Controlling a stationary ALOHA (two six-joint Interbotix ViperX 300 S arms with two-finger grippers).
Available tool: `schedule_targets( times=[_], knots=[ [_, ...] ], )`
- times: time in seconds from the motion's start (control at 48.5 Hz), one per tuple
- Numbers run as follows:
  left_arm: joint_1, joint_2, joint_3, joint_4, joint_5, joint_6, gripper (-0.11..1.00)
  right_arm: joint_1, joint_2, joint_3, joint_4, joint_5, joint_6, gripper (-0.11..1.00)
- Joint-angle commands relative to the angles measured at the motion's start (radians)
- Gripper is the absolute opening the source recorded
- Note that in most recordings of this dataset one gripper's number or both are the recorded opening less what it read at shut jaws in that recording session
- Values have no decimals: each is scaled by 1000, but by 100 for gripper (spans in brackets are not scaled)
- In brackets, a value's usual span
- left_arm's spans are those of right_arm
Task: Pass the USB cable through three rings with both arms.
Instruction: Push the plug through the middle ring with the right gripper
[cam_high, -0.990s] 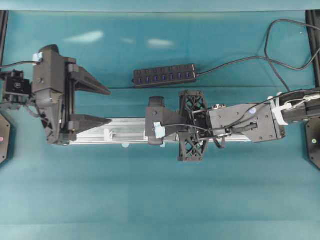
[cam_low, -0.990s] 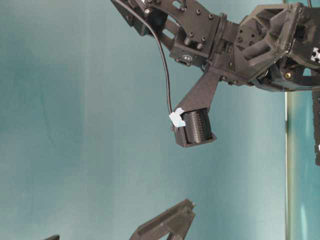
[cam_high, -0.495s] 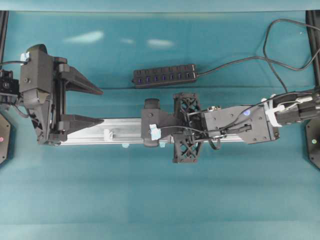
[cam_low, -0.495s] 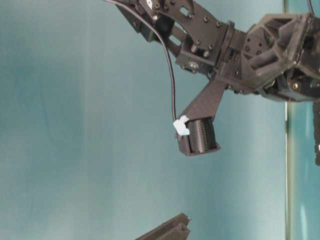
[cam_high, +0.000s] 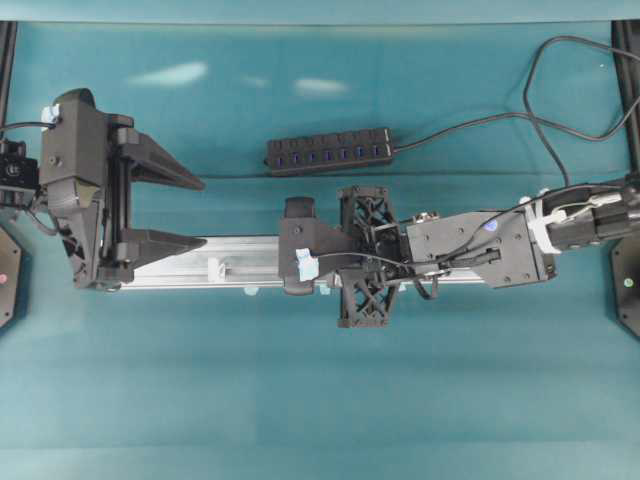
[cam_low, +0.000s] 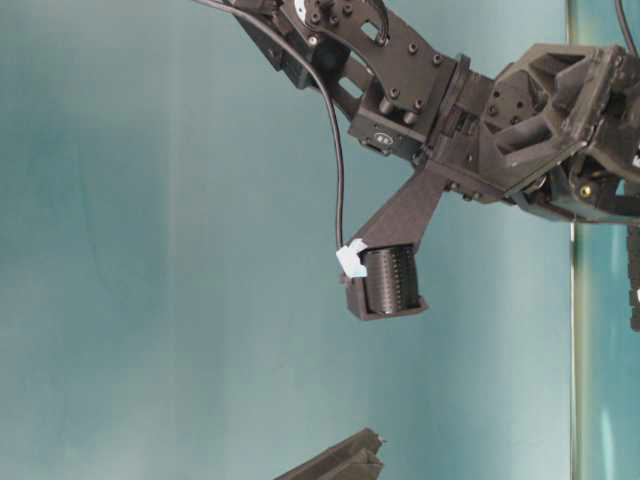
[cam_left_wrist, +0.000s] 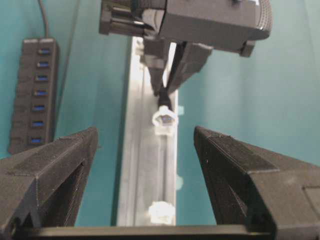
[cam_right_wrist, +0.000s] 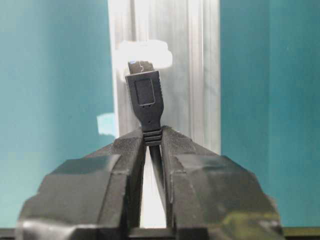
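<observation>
Right gripper (cam_right_wrist: 154, 150) is clamped on the USB cable (cam_right_wrist: 149, 107) just behind the plug, so the plug sticks out ahead of the closed tips. In the right wrist view the plug nose sits right at a white ring (cam_right_wrist: 145, 54) on the rail (cam_right_wrist: 200, 75), roughly lined up but reading slightly off-center; whether the tip is already inside the loop I cannot tell.

Risks from here, judged:
- Plug is wide against the loop. A small lateral or height miss would make it butt the ring wall, and the cable could then slip or pivot in the grip.
- The hold is short and near the strain relief, so pushing against resistance may tilt the plug instead of driving it through.
- Trailing cable loops back over the right arm; a snag there would drag the plug off line.

Farther along the rail, the left gripper (cam_left_wrist: 145, 165) is wide open and holds nothing, held high above the table with another ring (cam_left_wrist: 161, 212) well below and beyond its fingertips. If it closes late or off the cable line, the handoff fails and the plug drops.

Hub (cam_high: 330, 152) lies well apart on the table (cam_high: 300, 400), not involved. I make out only 2 rings clearly.
</observation>
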Motion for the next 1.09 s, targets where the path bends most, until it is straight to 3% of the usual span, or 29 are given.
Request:
schedule_targets(
  times=[0.0,0.578,1.073],
  knots=[
    [2,-8,-11,2,-3,0,84,3,-8,-17,3,-26,11,-7],
    [2,2,-2,2,-5,-2,82,-9,-3,-28,3,-97,100,-7],
    [-18,132,-2,2,-44,-52,82,-11,8,-15,20,-141,104,-7]
  ],
)
